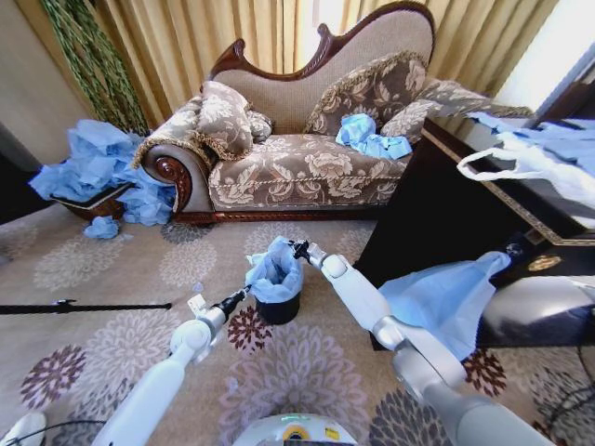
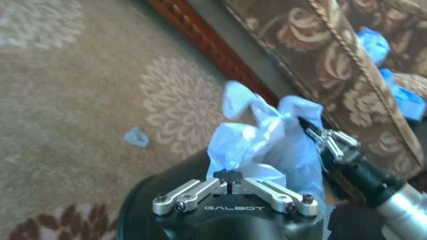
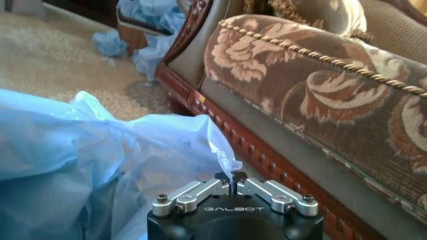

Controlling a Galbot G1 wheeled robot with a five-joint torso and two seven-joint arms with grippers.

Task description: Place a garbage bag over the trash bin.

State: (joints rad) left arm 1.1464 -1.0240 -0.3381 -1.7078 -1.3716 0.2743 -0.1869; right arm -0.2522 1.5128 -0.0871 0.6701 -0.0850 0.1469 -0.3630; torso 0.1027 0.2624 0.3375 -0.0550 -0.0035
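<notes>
Now the bag (image 1: 274, 269) sits bunched in the bin (image 1: 278, 307) on the carpet, left tool (image 1: 247, 294) and right tool (image 1: 297, 248) each clenched on its rim.

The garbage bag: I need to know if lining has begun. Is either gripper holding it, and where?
Both are: the left gripper pinches the garbage bag at its near rim, and the right gripper pinches the far rim over the trash bin.

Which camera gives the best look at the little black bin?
The head view: the trash bin stands whole on the carpet, the garbage bag bunched in its mouth. The left wrist view catches its dark side; the right wrist view shows bag.
</notes>
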